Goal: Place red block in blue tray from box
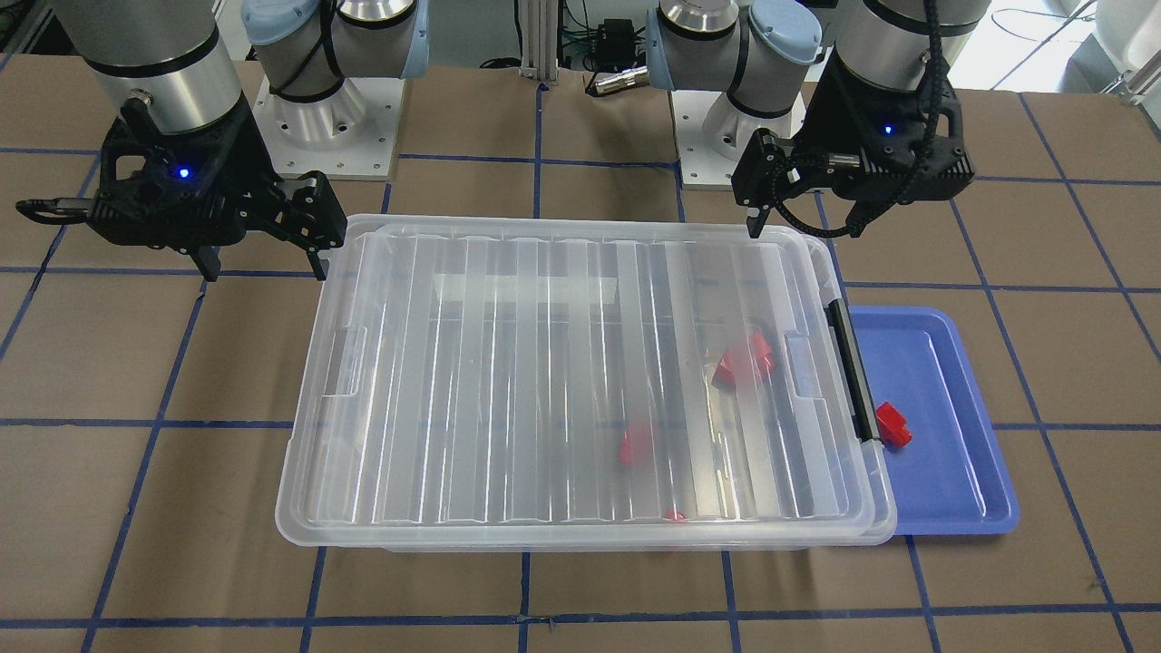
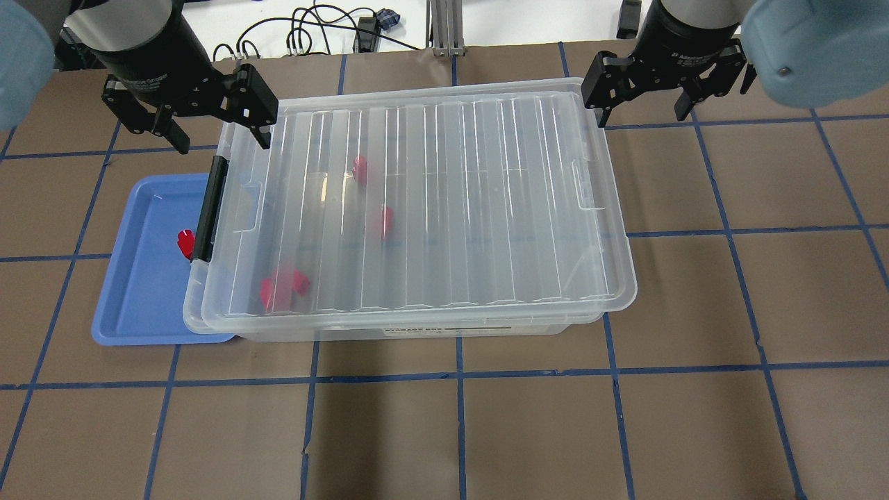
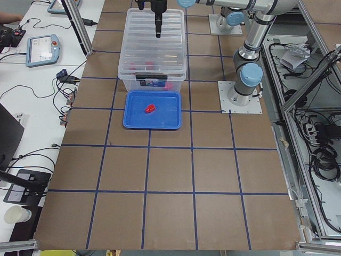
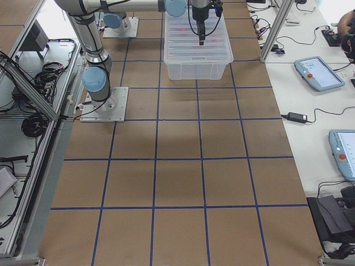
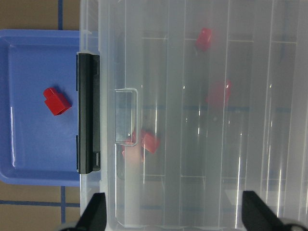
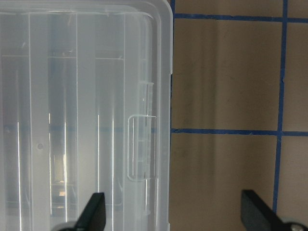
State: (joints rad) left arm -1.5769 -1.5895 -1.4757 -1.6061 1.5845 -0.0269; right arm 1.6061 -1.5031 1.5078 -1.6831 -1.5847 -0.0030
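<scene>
One red block (image 1: 893, 424) lies in the blue tray (image 1: 952, 472), near the box; it also shows in the overhead view (image 2: 185, 242) and the left wrist view (image 5: 57, 101). The clear box (image 2: 451, 208) has its ribbed lid lying on it, and its black latch bar (image 5: 88, 110) is at the tray end. Several red blocks (image 2: 283, 286) show blurred through the lid. My left gripper (image 2: 219, 132) is open and empty above the box's latch end. My right gripper (image 2: 640, 111) is open and empty above the box's opposite end.
The blue tray (image 2: 139, 305) sits against the box's end, partly under the lid's rim. The table is brown board with a blue tape grid. Both arm bases (image 1: 326, 118) stand just behind the box. Cables lie beyond the far table edge.
</scene>
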